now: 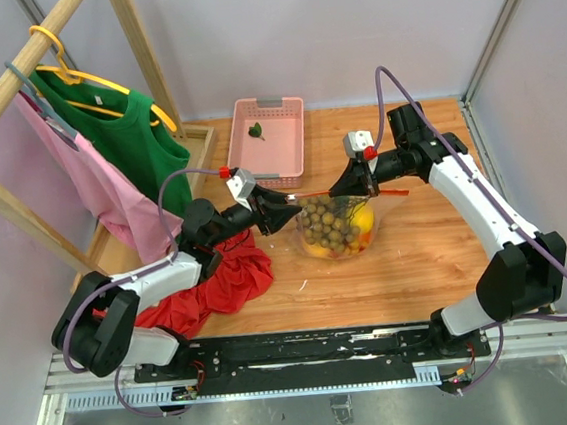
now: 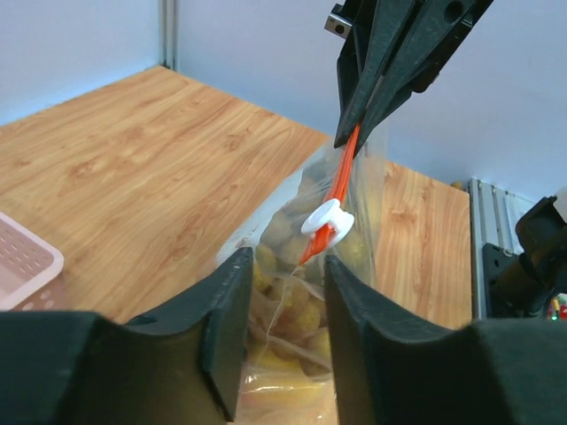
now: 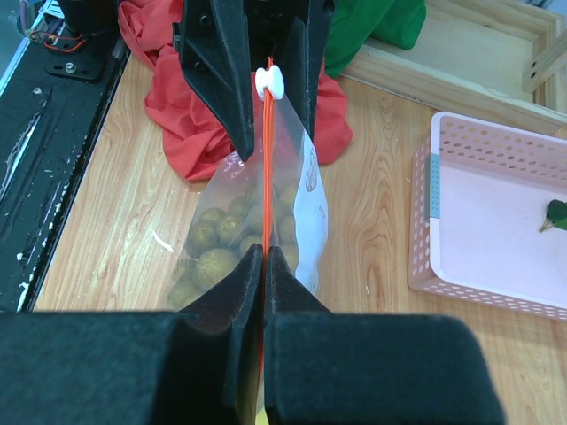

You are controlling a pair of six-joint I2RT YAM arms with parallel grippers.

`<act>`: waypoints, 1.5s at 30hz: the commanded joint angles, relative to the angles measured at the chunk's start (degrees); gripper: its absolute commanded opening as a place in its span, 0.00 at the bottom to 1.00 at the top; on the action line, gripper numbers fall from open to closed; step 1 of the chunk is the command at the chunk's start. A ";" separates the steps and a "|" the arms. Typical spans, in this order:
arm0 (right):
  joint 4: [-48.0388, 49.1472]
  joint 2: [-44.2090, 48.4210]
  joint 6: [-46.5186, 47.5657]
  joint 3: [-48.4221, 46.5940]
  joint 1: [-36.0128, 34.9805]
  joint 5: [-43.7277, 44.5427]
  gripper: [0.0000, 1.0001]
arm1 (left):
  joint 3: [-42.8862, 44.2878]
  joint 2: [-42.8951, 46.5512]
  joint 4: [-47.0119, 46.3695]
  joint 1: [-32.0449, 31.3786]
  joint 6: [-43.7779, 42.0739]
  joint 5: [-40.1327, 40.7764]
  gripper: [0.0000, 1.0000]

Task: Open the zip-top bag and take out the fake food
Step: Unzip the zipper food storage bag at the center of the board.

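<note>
The zip-top bag [image 1: 337,229] hangs upright over the middle of the table, held up by its orange-red zip strip [image 3: 266,168]. Through the clear plastic shows the fake food [image 3: 213,257]: a tan-brown bunch of little balls over a yellow fruit [image 1: 363,227]. My right gripper [image 3: 264,254] is shut on the zip strip near its middle. My left gripper [image 2: 283,266] stands open at the left end, its fingers [image 2: 229,319] either side of the bag's top. The white slider [image 2: 326,218] sits just beyond the fingertips, and nothing shows them pressing on it.
A pink basket [image 1: 268,139] with a small green leaf stands behind the bag. A red cloth [image 1: 215,284] lies crumpled at the front left. A wooden rack [image 1: 9,78] with green and pink shirts fills the left side.
</note>
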State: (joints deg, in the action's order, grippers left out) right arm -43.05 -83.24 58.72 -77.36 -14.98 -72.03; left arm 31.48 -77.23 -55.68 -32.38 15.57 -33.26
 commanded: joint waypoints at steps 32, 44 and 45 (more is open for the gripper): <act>32.24 7.98 -17.54 9.85 -13.19 12.42 0.45 | 7.87 -0.19 7.69 -2.20 -0.71 -0.41 0.00; 34.56 8.20 -18.63 11.80 -15.32 13.15 0.34 | 7.72 0.19 8.47 -2.55 0.25 0.27 0.00; 34.60 8.13 -18.65 11.80 -15.34 13.19 0.33 | 7.74 0.28 8.56 -2.56 0.25 0.36 0.00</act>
State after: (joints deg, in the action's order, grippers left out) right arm -10.79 -76.05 41.52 -66.22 -28.25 -59.59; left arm 37.39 -78.48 -46.09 -34.28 15.53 -33.41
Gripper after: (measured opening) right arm 0.348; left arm 0.009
